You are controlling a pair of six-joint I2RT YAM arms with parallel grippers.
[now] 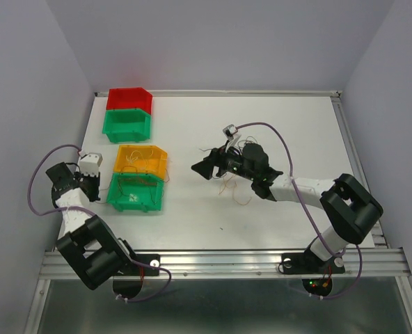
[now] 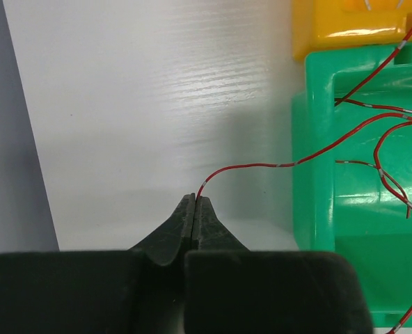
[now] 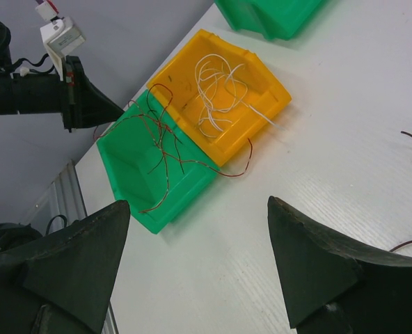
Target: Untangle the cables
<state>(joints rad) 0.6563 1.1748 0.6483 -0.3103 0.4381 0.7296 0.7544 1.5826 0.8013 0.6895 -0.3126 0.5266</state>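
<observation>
1. White tabletop (image 1: pixel 192 216) with pale walls (image 1: pixel 227 42) round it, so it's a pretty plain setup on my screen.
2. My left gripper (image 2: pixel 195 203) is pinched fully together on the tip of a red wire (image 2: pixel 262 165). From the fingertips the wire arcs off to the right and over the wall of the green bin (image 2: pixel 317 174).
3. More red wires (image 3: pixel 157 132) are curled up inside that bin, to the right of the left gripper.
4. The right gripper (image 3: pixel 197 209) has its jaws spread wide over bare table, with nothing between them.
5. Ahead of the right gripper and a bit left is the yellow bin (image 3: pixel 262 80). It touches the green one and has a loop of whitish wires (image 3: pixel 216 97) in it.
6. From overhead, a few loose strands (image 1: pixel 235 193) lie on the table just beside the right gripper, towards its arm.
</observation>
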